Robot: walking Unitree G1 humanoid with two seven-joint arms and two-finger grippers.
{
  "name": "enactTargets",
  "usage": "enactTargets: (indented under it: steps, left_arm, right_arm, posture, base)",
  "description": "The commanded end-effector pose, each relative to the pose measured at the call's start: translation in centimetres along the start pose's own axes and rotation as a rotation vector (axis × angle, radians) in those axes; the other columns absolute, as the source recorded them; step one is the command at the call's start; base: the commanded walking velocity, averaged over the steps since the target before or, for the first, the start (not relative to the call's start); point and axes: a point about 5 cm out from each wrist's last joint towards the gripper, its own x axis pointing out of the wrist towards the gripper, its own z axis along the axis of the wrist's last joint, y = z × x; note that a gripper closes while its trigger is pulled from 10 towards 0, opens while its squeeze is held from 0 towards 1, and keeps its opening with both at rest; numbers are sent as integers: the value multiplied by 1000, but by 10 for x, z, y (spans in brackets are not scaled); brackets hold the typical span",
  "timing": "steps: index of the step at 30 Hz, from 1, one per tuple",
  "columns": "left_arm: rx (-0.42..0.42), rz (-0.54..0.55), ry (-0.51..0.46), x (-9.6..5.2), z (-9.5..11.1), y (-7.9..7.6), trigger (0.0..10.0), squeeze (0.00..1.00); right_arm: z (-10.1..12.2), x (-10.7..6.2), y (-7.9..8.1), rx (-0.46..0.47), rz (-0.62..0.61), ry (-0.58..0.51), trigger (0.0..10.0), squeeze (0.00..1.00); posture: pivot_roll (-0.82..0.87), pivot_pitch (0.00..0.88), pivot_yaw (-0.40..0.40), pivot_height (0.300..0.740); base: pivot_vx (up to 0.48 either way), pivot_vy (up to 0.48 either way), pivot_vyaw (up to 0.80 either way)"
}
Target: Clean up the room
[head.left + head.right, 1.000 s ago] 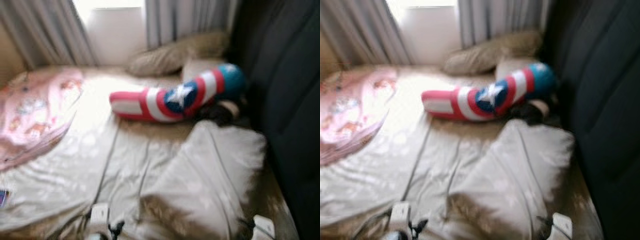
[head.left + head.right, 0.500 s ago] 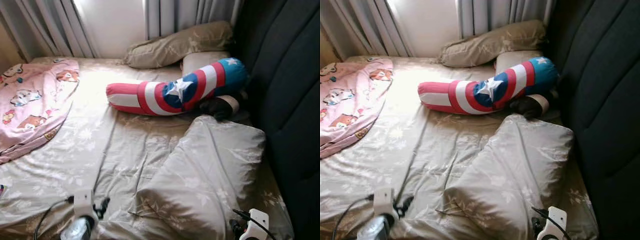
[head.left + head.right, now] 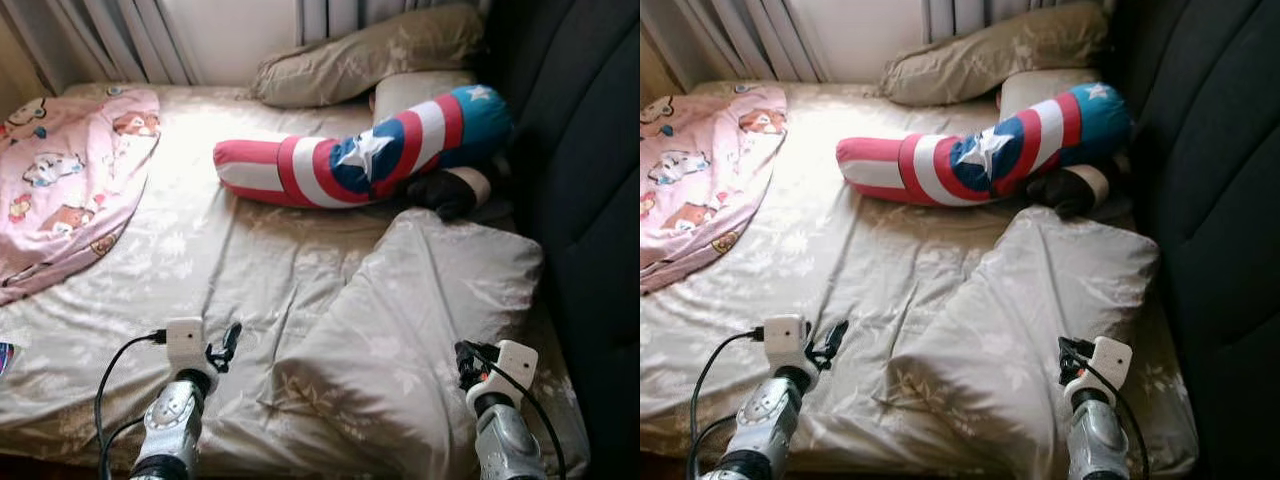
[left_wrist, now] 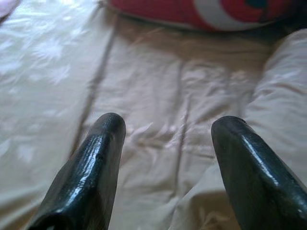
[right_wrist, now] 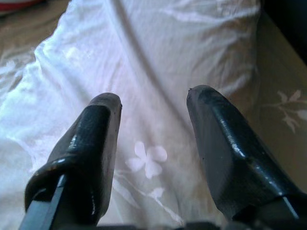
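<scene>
1. We see a dark object (image 3: 447, 192) half hidden under the striped bolster (image 3: 370, 158); bed (image 3: 250, 260) edge cut off.
2. Both arms risen since before: left gripper (image 4: 165, 143) fingers apart over sheet, right gripper (image 5: 153, 120) fingers apart over the near pillow (image 3: 420, 320).

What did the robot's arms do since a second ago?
Both arms rose into view and reached forward: the left gripper over the bedsheet, the right gripper over the big pillow. Both are open, holding nothing. The striped bolster and pink blanket lie as before.

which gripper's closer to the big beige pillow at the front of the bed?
Right. The right gripper hangs open directly over the beige pillow, near its front right corner. The left gripper is open over the bedsheet, beside the pillow's left edge.
</scene>
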Motion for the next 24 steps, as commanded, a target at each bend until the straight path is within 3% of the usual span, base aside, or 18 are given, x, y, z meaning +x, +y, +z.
enactTargets:
  steps: [1,9,13,14,16,17,24]
  left_arm:
    - [22,-34,-24,0,2,-5,10000,0]
    - [26,-58,-24,-9,-3,0,10000,0]
    - [44,-66,-16,-12,-4,6,10000,0]
    - [51,-66,-12,-14,-4,11,10000,0]
    - [52,-65,-12,-14,-4,13,10000,0]
    - [52,-64,-11,-14,-3,14,10000,0]
    - [58,-87,-18,-6,4,7,10000,0]
  right_arm:
    - [5,1,1,-2,24,-30,10000,0]
    - [-23,-8,-5,4,-3,148,10000,0]
    - [-27,-9,-1,18,-8,169,10000,0]
    - [-24,-7,0,63,-22,147,10000,929]
    - [-23,-6,0,75,-28,140,10000,929]
    - [-23,-6,0,91,-39,139,10000,1000]
    - [-33,-9,-5,128,-95,226,10000,1000]
  posture:
    - [-59,166,8,740]
    - [-12,173,19,740]
    - [-3,175,37,740]
    - [-5,166,41,740]
    - [-6,163,42,740]
    - [-8,159,45,740]
    - [21,123,53,740]
  base:
    - [0,0,0]
    - [0,0,0]
    - [0,0,0]
    - [0,0,0]
    - [0,0,0]
    - [0,0,0]
    - [0,0,0]
